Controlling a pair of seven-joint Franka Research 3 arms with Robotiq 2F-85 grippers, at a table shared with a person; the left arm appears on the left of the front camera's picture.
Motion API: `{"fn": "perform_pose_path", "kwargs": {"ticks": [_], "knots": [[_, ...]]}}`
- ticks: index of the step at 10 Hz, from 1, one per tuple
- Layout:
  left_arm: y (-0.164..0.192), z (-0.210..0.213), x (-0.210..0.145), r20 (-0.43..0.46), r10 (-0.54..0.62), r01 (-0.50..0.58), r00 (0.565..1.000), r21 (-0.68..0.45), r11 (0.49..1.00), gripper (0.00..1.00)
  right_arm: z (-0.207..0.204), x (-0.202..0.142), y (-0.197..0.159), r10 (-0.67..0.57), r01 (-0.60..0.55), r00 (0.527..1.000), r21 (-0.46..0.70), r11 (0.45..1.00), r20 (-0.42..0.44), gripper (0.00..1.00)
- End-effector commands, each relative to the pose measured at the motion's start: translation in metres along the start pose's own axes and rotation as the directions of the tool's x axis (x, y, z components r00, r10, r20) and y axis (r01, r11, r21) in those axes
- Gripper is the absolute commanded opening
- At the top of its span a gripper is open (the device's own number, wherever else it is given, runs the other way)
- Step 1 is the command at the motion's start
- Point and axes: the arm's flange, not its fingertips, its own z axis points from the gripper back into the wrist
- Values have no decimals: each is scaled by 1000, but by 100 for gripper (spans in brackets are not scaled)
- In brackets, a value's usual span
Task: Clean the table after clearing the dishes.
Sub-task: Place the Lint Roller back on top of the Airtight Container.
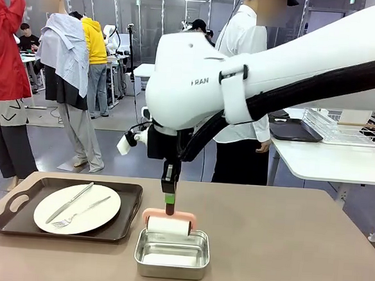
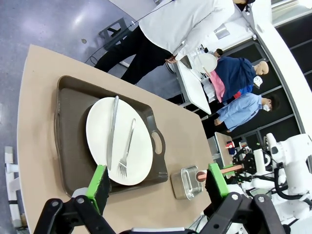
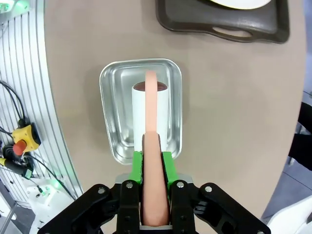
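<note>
The right gripper [image 3: 152,163] grips a pink-handled white roller [image 1: 167,226], maybe touching the steel pan [image 1: 170,270]; the left gripper [image 2: 158,183] is open. Next, lower the roller into the pan and let go of it.

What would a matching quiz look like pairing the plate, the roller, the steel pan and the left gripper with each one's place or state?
1 plate
2 roller
3 steel pan
4 left gripper

A open, holding nothing
B on the tray
C on the table beside the tray
D handle clamped in the right gripper

Pairs: 1-B, 2-D, 3-C, 4-A
</note>
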Motion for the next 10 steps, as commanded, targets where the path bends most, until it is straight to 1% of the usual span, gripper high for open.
{"fn": "perform_pose_path", "kwargs": {"ticks": [1,3,5,8,9,10], "knots": [[0,4,0,-1,-8,8,1000,-12,1000,100,-2,7,-4,30,-30,1000,61,998,-8,20],[0,4,0,-1,-8,8,1000,-12,1000,100,-26,12,-9,35,-30,999,108,994,-38,20],[0,4,0,-1,-8,8,1000,-12,1000,100,-47,13,-16,49,-43,998,111,993,-44,20],[0,4,0,-1,-8,8,1000,-12,1000,100,-75,10,-32,49,-46,999,113,992,-23,20],[0,4,0,-1,-8,8,1000,-12,1000,100,-82,7,-38,63,-62,998,113,992,-6,20],[0,4,0,-1,-8,8,1000,-12,1000,100,-86,5,-41,84,-82,996,99,992,-10,20]]}}
